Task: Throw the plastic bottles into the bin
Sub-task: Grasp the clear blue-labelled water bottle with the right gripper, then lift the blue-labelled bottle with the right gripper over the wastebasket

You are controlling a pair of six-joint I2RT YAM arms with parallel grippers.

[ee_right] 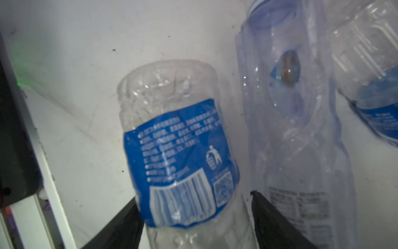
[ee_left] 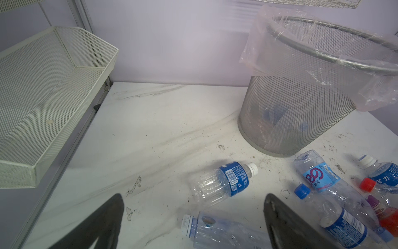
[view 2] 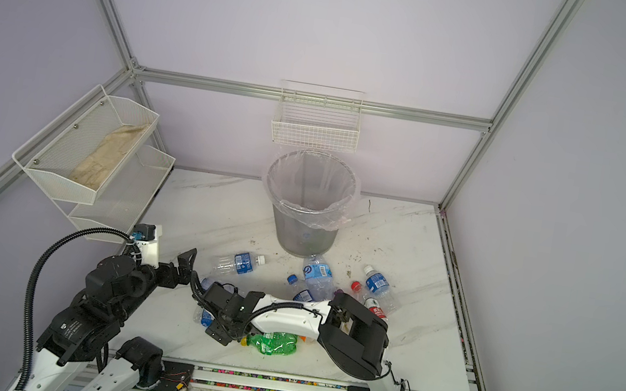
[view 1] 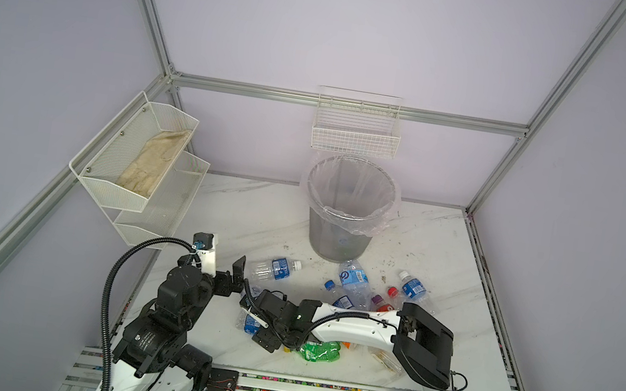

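Bottle with the blue label (ee_right: pixel 183 161) lies between the right gripper's (ee_right: pixel 195 197) fingers (ee_right: pixel 273 222), partly open and not squeezing yet. It looks crumpled and may slip out, or one finger may snag the clear bottle (ee_right: pixel 290 129) beside it.

I have two arms of the same make, with white shell links between chunky black joints. My left arm (view 1: pixel 178 298) carries a thick black ribbed hose (view 1: pixel 107 292) and a white camera block (view 1: pixel 207 251) with a blue plug. Small white lettering (view 1: pixel 146 342) marks one black joint. My right arm (view 1: pixel 351 325) has a thin black cable (view 1: pixel 344 314) along its white link and a green light (view 1: pixel 299 316). My left claw (ee_left: pixel 192 196) and right claw (ee_right: pixel 193 197) have matte black, tapering fingers (ee_left: pixel 286 224).
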